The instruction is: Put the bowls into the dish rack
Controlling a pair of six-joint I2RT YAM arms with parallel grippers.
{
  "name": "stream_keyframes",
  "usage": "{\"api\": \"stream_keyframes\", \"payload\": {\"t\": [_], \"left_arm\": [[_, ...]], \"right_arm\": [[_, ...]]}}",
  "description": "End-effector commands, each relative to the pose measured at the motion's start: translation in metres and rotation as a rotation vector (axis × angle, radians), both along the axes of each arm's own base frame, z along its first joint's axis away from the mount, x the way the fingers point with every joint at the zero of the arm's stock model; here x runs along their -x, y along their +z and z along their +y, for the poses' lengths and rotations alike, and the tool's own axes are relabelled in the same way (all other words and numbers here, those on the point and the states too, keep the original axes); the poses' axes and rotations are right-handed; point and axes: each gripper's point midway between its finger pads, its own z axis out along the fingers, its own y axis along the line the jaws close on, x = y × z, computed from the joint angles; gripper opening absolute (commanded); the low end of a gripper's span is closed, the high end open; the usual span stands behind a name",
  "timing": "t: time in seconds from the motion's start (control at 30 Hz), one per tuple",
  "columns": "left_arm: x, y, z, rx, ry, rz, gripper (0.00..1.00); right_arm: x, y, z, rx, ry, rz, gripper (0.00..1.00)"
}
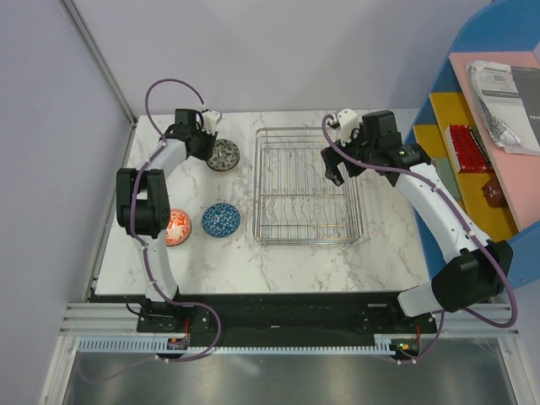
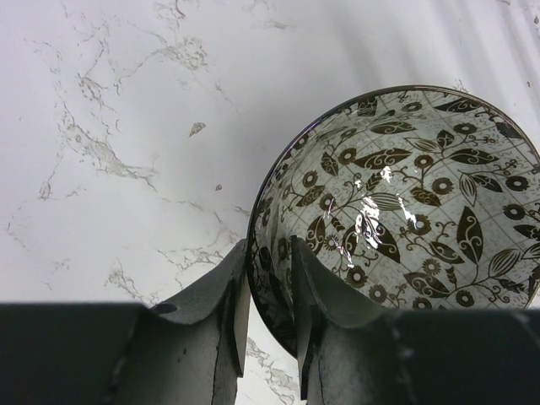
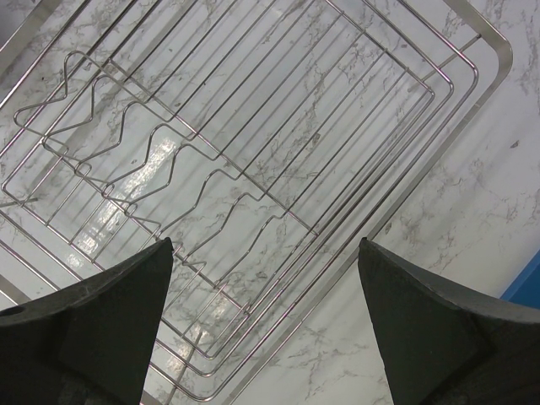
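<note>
the grey-black bowl sits upright on the marble table at the far left, just beside the dish rack and apart from its left rim. the left gripper pinches the bowl's near wall, one finger inside the bowl and the other outside. the bowl's base appears to rest on the table, so the step in hand looks like the grasp of the first bowl, with no bowl yet in the rack.

the next move calls for a lift straight up, high enough to clear the rack's rim, then a carry to the right and a tilt so the bowl stands on edge between the tines. a rim pinch on glazed ceramic may slip or let the bowl swing.

the blue bowl and the orange-red bowl wait nearer the arm bases, the latter partly hidden under the left arm. the right gripper hangs over the rack's right side with its fingers spread wide and holding nothing; it could crowd the drop spot. a coloured shelf unit stands well off to the right.
</note>
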Motion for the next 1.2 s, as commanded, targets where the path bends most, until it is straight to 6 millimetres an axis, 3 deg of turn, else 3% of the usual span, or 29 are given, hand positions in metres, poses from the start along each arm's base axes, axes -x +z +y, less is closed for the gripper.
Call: {"api": "stream_keyframes", "payload": {"t": [0.0,0.23,0.4,0.57,0.63,0.67,0.73,1.17], "left_arm": [[-0.014,0.040,0.001,-0.006,0.010,-0.087,0.32],[-0.016,0.061,0.006,-0.051,0.022,-0.136,0.35],[-0.014,0.058,0.004,-0.081,0.013,-0.133,0.33],[-0.012,0.051,-0.004,-0.095,-0.008,-0.120,0.24],[-0.012,0.048,-0.006,-0.097,-0.013,-0.116,0.15],[-0.011,0.048,-0.008,-0.098,-0.016,-0.116,0.06],[-0.011,0.048,-0.008,-0.106,-0.015,-0.117,0.02],[-0.013,0.095,-0.009,-0.130,-0.010,-0.215,0.02]], "right_arm": [[0.001,0.008,0.005,-0.019,0.014,-0.021,0.98],[0.001,0.006,0.006,-0.019,0.016,-0.015,0.98],[0.002,0.006,0.006,-0.020,0.018,-0.013,0.98],[0.002,0.006,0.006,-0.019,0.017,-0.015,0.98],[0.003,0.007,0.006,-0.019,0.019,-0.015,0.98],[0.003,0.007,0.006,-0.019,0.019,-0.015,0.98],[0.003,0.006,0.006,-0.018,0.018,-0.014,0.98],[0.001,0.007,0.009,-0.025,0.022,-0.010,0.98]]}}
